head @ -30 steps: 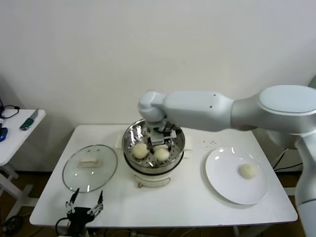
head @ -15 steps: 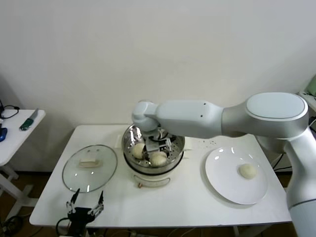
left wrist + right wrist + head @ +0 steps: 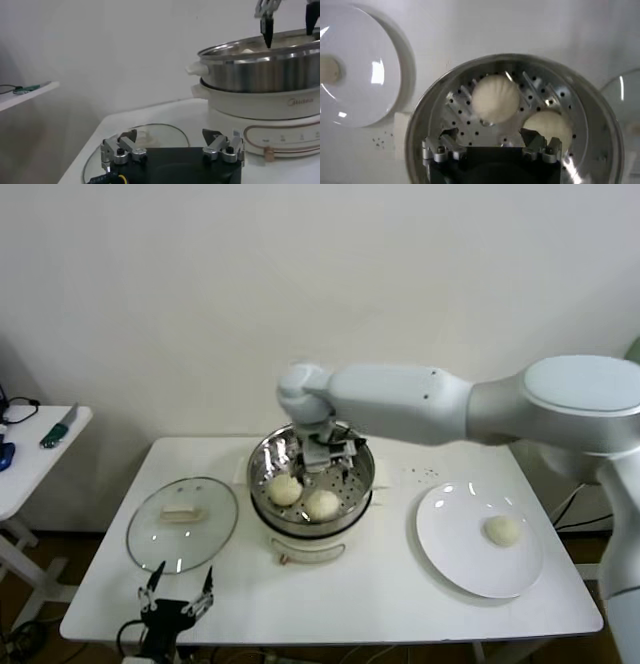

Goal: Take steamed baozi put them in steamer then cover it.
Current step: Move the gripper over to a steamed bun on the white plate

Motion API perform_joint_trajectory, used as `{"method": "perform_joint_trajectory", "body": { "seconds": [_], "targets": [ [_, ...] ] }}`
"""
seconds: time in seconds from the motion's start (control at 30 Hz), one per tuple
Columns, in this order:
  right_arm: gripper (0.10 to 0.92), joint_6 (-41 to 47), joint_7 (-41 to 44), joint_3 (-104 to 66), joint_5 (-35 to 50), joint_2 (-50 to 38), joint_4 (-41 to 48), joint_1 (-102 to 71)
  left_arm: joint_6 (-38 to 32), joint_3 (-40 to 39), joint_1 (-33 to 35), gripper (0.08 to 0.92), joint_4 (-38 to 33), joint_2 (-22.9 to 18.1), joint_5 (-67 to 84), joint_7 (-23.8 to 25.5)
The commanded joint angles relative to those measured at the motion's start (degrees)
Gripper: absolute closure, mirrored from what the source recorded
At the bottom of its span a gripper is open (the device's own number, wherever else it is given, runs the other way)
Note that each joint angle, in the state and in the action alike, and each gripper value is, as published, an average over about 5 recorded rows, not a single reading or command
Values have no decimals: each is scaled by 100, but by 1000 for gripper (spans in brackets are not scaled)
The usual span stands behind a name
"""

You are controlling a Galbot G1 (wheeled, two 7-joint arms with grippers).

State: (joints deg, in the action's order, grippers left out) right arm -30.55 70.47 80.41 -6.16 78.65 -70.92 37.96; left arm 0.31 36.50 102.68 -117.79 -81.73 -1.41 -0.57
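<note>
Plain white wall behind a white table; a smaller side table stands off to the left with small items on it, too small to name.

Left pincer hangs at the table's near-left edge, fingers spread and empty; in its wrist view both fingers stand apart just before the glass.

Cover, clear glass lid with metal rim and cream rectangular handle, lies flat on the table's left part, near the steamer but apart from it.

Steamer, shiny perforated steel basket on white pot base, sits mid-table; two steamed baozi lie inside toward its near side, one left, one just right of it, the pair close together; wrist view shows both on the perforated floor.

Right pincer is over the steamer's far half, above the buns; fingers released, wide apart, nothing between them.

White plate on the table's right part; one baozi rests on it.
</note>
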Motion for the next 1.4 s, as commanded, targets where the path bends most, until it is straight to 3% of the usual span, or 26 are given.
{"method": "perform_joint_trajectory", "body": {
  "seconds": [0.03, 0.13, 0.23, 0.53, 0.9, 1.2, 1.4],
  "targets": [
    [203, 1580, -919, 1097, 1663, -1454, -248, 1221, 3, -2, -8, 177, -21, 44, -10, -3],
    [203, 2730, -1178, 1620, 2548, -2132, -390, 1469, 24, -28, -22, 177, -17, 40, -28, -6],
    [203, 3384, -1030, 1667, 2858, -2733, -422, 1397, 64, -124, -117, 177, 9, -37, -158, -10],
    [203, 4223, -942, 866, 2124, -4138, -423, 110, 271, -267, -374, 177, -41, -95, -261, -39],
    [203, 3939, -712, -1126, 885, -4813, 439, -2374, 287, -197, -287, 177, -35, -93, -266, -49],
    [203, 3478, -651, -2162, 172, -4358, 1510, -3236, 311, -222, -265, 177, 5, -144, -373, -89],
    [203, 3452, -599, -2323, 63, -4091, 1720, -3434, 395, -231, -253, 177, -53, -199, -301, -164]
  ]
}}
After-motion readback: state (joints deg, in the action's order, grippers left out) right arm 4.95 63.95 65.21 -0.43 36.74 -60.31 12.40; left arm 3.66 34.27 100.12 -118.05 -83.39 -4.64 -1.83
